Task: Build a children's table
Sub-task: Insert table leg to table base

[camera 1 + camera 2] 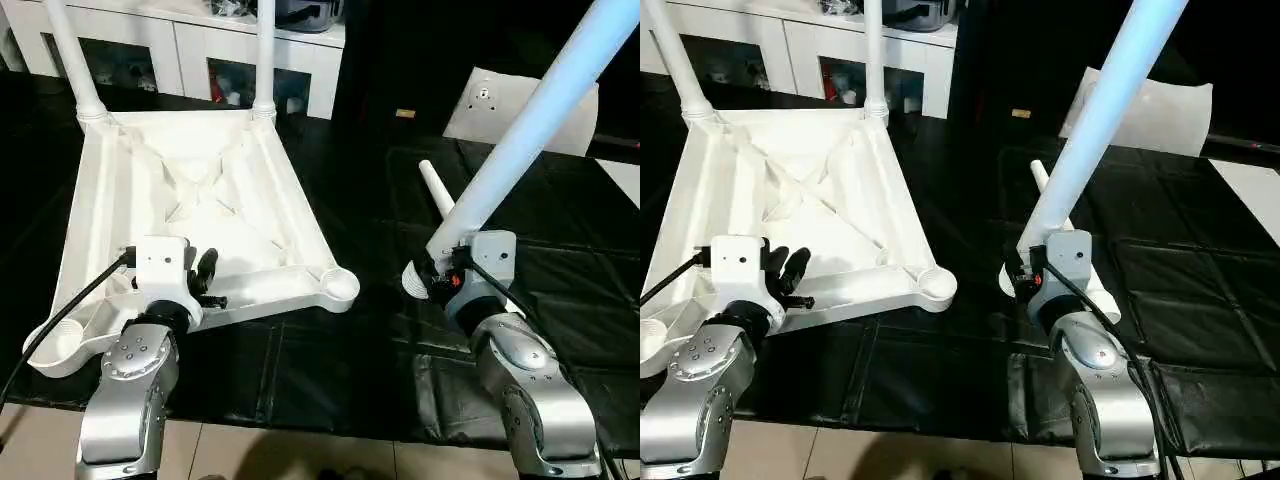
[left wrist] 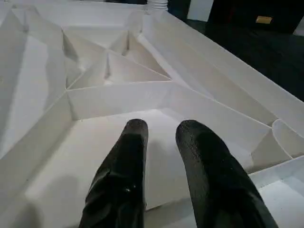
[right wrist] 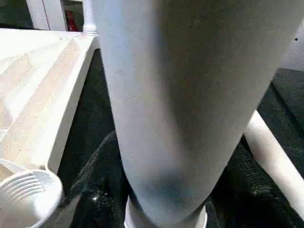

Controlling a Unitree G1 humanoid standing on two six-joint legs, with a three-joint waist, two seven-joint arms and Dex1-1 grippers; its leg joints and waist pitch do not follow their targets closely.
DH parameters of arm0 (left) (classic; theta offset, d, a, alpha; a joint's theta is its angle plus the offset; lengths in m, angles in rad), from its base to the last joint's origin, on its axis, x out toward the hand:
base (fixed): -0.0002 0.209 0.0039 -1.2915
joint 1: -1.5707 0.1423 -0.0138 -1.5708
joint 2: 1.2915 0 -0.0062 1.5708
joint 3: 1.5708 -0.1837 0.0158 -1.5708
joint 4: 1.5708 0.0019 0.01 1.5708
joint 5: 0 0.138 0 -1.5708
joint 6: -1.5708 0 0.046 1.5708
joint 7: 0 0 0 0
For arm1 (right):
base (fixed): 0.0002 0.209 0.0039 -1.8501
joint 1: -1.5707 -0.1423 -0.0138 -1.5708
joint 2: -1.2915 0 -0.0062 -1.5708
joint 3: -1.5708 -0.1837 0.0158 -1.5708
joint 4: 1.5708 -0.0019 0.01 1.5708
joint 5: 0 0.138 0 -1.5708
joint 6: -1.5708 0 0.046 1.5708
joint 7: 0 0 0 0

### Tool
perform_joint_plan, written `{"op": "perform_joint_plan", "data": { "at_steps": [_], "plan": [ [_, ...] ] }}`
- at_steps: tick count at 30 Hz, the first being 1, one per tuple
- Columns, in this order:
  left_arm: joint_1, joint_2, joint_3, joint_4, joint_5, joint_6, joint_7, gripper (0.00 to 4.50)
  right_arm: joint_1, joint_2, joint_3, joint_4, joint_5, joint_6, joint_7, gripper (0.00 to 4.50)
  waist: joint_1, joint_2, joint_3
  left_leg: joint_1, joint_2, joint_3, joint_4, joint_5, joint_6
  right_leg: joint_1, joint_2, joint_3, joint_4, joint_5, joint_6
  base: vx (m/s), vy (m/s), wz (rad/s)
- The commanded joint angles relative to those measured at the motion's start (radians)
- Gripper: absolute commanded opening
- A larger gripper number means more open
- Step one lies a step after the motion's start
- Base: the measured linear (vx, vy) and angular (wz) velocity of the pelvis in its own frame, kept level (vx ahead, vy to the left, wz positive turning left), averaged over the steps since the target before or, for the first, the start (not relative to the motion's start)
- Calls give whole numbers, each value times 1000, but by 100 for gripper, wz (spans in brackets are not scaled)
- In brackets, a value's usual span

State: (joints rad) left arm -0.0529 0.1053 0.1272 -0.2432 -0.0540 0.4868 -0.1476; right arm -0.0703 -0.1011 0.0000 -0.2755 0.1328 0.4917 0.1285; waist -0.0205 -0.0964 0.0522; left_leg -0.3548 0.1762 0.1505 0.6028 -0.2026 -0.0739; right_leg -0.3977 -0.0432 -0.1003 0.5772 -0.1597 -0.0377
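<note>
On black mat, upside down: table top (image 1: 200, 190), ribbed underside up, occupying 9 to 12 o'clock of head view. 2 legs already standing in far corner sockets: far-left leg (image 1: 72, 60), far-right leg (image 1: 264, 55). Near-right socket (image 1: 340, 287) empty, at about 4 o'clock of top. Near-left socket (image 1: 55, 345) also empty.

Left gripper (image 2: 161, 130): black fingers slightly apart, nothing between them, hovering over near rim of top.

Right gripper (image 1: 438, 270): closed round thick end of third leg (image 1: 530, 120), which slants up toward 1 o'clock. Fourth leg (image 1: 436, 188) lying on mat just beside and behind held one.

Step in hand, as judged: seat held leg in near-right socket. Advice: swing thick end over socket, bring leg upright before lowering, press straight down; steady rim with left gripper against tipping.

Hard to make out: held leg's tip cut off at frame edge; right fingers mostly hidden behind leg; whether end is threaded, cannot tell.
</note>
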Motion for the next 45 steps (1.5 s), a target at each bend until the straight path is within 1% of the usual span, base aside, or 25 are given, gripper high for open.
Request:
{"op": "perform_joint_plan", "data": {
  "at_steps": [1, 5, 9, 12, 20, 24, 25, 26, 27, 28, 29, 30, 31, 32, 35, 37, 39, 41, 42, 43, 44, 45],
  "plan": [
    [-1, -5, -12, -18, 1, 10, 2, 132, 0, -11, -12, -24, -2, 4, -4, 188, 1, 16, -55, 1, 51, -15, -69, -225, 50, 47, -89, 60, -86, -398, -12, 0, 0, 0],
    [-1, -5, -12, -18, 1, 10, 2, 132, 0, -11, -12, -24, -2, 4, -4, 188, 0, 16, -55, 1, 52, -16, -70, -225, 50, 47, -87, 59, -85, -388, -16, 0, 0, 0],
    [-1, -5, -12, -18, 1, 10, 2, 132, 0, -11, -12, -24, -2, 4, -4, 188, 1, 16, -54, 1, 50, -15, -68, -229, 50, 46, -89, 60, -88, -407, -11, 0, 0, 0],
    [-1, -5, -12, -18, 1, 10, 2, 132, 0, -11, -12, -24, -2, 4, -4, 188, 1, 16, -55, 1, 50, -15, -68, -225, 50, 47, -88, 59, -87, -404, -9, 0, 0, 0],
    [-1, -5, -12, -18, 1, 10, 2, 132, 0, -11, -12, -24, -2, 4, -4, 188, 1, 16, -55, 1, 50, -15, -68, -222, 51, 47, -87, 59, -86, -397, -11, 0, 0, 0],
    [-1, -5, -12, -18, 1, 10, 2, 132, 0, -11, -12, -24, -2, 4, -4, 188, 1, 17, -55, 1, 51, -16, -69, -225, 50, 47, -88, 59, -85, -392, -16, 0, 0, 0],
    [-36, 23, -50, -25, 34, 34, 5, 132, 3, 5, -53, -3, -20, -14, -62, 188, 0, 17, -54, 1, 51, -15, -69, -226, 50, 46, -87, 59, -86, -392, -16, 0, 0, 0],
    [-60, 42, -75, -30, 57, 50, 8, 132, 5, 15, -82, 12, -32, -26, -102, 188, 29, 34, -54, -2, 50, -28, -74, -231, 46, 56, -99, 53, -79, -388, -24, 0, 0, 0],
    [-51, 51, -78, -33, 36, 72, -21, 132, 1, 16, -92, 7, -18, -25, -96, 188, 36, 28, -54, 8, 52, -25, -75, -250, 32, 46, -94, 57, -78, -376, -28, 0, 0, 0],
    [-50, 52, -79, -34, 33, 76, -26, 132, 0, 16, -93, 6, -16, -24, -95, 188, 40, 28, -52, 6, 53, -24, -76, -250, 28, 49, -96, 57, -79, -374, -30, 0, 0, 0],
    [-42, 59, -90, -49, 31, 78, -40, 132, -1, 8, -92, 5, -20, -22, -90, 188, 44, 26, -49, 9, 51, -21, -75, -253, 28, 46, -95, 58, -80, -377, -31, 0, 0, 0],
    [-38, 64, -101, -59, 37, 73, -46, 132, 0, 6, -93, 7, -16, -19, -86, 188, 50, 29, -49, 10, 50, -20, -76, -258, 27, 47, -95, 57, -81, -397, -26, 0, 0, 0],
    [-38, 65, -104, -61, 38, 72, -48, 132, 0, 7, -94, 7, -13, -17, -85, 188, 51, 29, -50, 9, 50, -21, -77, -257, 26, 49, -96, 57, -80, -399, -23, 0, 0, 0],
    [-37, 67, -113, -68, 39, 63, -55, 132, 0, 7, -95, 9, -11, -15, -84, 188, 56, 28, -51, 8, 49, -20, -76, -247, 26, 49, -97, 58, -81, -400, -17, 0, 0, 0],
    [-40, 71, -128, -74, 40, 60, -58, 132, -6, 16, -103, 17, -8, -27, -92, 188, 63, 30, -52, 11, 52, -21, -78, -244, 21, 47, -97, 59, -79, -384, -18, 0, 0, 0],
    [-42, 73, -130, -75, 37, 65, -55, 132, -7, 18, -104, 19, -9, -32, -95, 188, 65, 31, -52, 11, 53, -22, -79, -250, 15, 49, -96, 58, -77, -373, -23, 0, 0, 0],
    [-52, 73, -132, -76, 28, 78, -60, 132, -21, 11, -80, 33, -39, -65, -99, 188, 66, 31, -51, 10, 53, -21, -80, -252, 12, 49, -98, 59, -77, -371, -24, 0, 0, 0],
    [-59, 79, -136, -76, 23, 79, -72, 132, -28, 8, -69, 39, -39, -63, -89, 188, 66, 31, -50, 10, 50, -21, -80, -260, 11, 50, -97, 58, -79, -391, -18, 0, 0, 0],
    [-71, 87, -146, -80, 3, 76, -108, 132, -36, 15, -68, 45, -9, -39, -67, 188, 67, 35, -50, 12, 49, -22, -80, -270, 13, 49, -98, 57, -81, -410, -14, 0, 0, 0],
    [-74, 88, -148, -81, -2, 75, -117, 132, -38, 17, -68, 47, -2, -34, -62, 188, 67, 33, -50, 13, 49, -22, -79, -275, 14, 48, -99, 57, -84, -422, -11, 0, 0, 0],
    [-76, 90, -151, -82, -8, 74, -127, 132, -40, 20, -70, 48, 7, -27, -57, 188, 68, 33, -49, 14, 50, -22, -79, -276, 12, 48, -100, 57, -84, -424, -12, 0, 0, 0],
    [-84, 100, -164, -78, -15, 69, -154, 132, -46, 25, -76, 50, 26, -17, -47, 188, 73, 57, -49, 15, 50, -26, -80, -280, 8, 48, -101, 57, -82, -417, -17, 0, 0, 0]
  ]
}}
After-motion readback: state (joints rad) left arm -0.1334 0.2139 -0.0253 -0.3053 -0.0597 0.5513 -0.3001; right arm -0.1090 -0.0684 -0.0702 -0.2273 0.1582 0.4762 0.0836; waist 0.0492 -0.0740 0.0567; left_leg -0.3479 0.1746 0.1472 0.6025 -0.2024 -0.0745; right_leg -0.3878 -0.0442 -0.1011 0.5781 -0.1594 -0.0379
